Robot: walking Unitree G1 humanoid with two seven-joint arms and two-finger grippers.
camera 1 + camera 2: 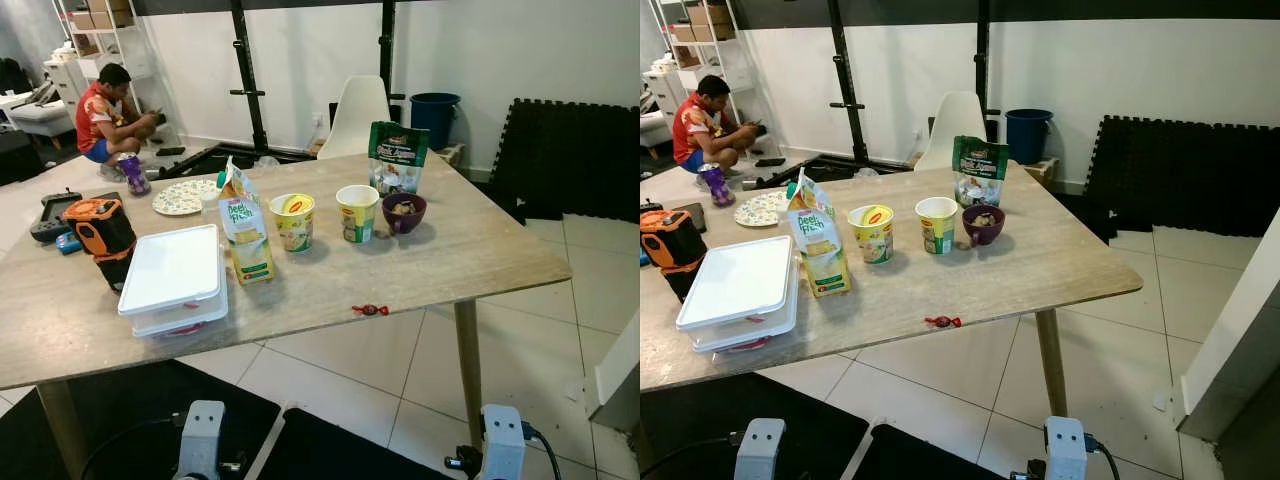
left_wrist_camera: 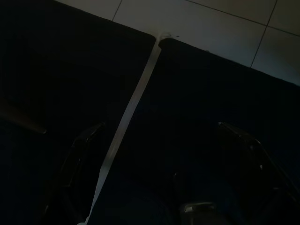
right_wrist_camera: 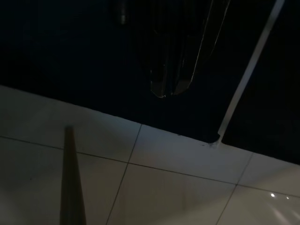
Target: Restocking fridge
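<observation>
Nothing is being restocked yet: the carton [image 1: 244,226], two cups [image 1: 293,221], bowl [image 1: 404,212] and lidded box [image 1: 174,277] are all sitting on the table [image 1: 470,250], both arms hanging idle, left fingers [image 2: 82,154] apart, right fingers unclear.

A carton [image 1: 244,226] is set on the table [image 1: 480,250], with a lidded box [image 1: 174,275] to its left. Two cups [image 1: 293,221] and a bowl [image 1: 404,212] are lined up to the carton's right. A pouch [image 1: 397,156] is stood behind the bowl, farther from the carton.

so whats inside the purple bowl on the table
The purple bowl holds some pale, lumpy food showing above the rim; what kind is too small to tell. Anything lower in the bowl is hidden by its wall. It sits just in front of the green pouch.
</observation>
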